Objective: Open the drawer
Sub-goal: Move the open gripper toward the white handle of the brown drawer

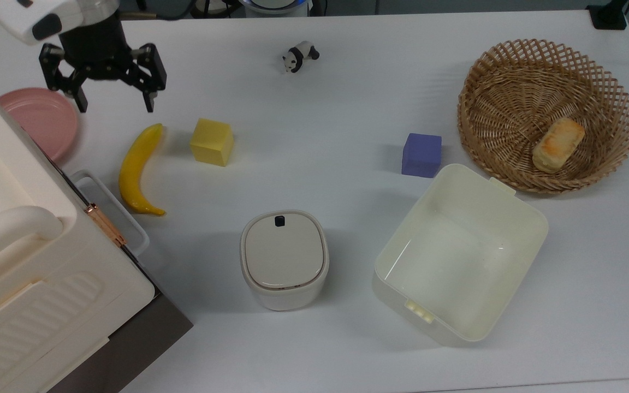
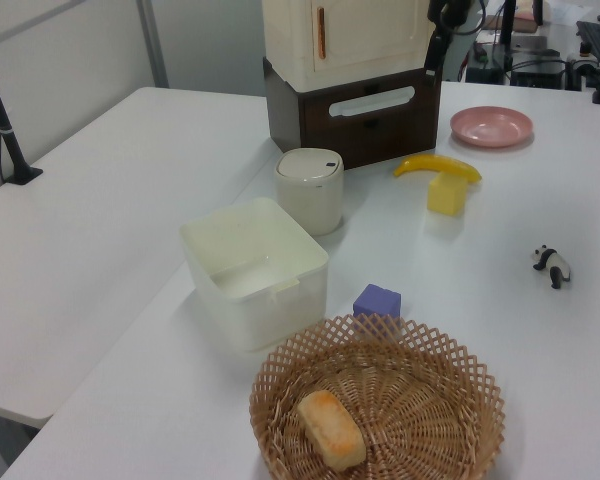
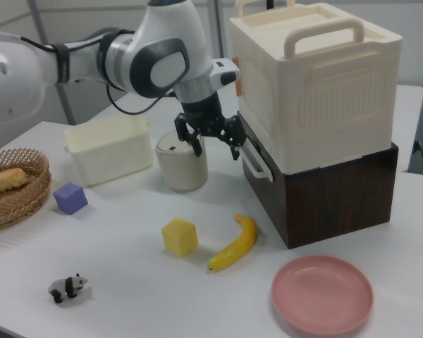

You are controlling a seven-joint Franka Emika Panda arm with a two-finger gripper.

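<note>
The drawer [image 2: 365, 118] is the dark brown front panel under the cream case [image 2: 350, 35], and it looks shut flush in the left view. Its white loop handle [image 2: 372, 101] also juts out beside the case in the top view as the handle [image 1: 111, 210] and in the right view as the handle [image 3: 255, 167]. My gripper [image 1: 115, 103] hangs open and empty in the top view, above the banana's tip and between the pink plate and the yellow cube, clear of the handle. In the right view the gripper [image 3: 216, 151] hovers just off the case's front, a little above the handle.
A banana [image 1: 135, 169] and a yellow cube [image 1: 212, 142] lie close to the drawer front, with a pink plate [image 1: 39, 117] beside the case. A lidded white canister [image 1: 284, 259], an open cream bin [image 1: 459, 254], a purple cube [image 1: 421, 154], a bread basket [image 1: 546, 114] and a toy panda [image 1: 299, 56] also stand on the table.
</note>
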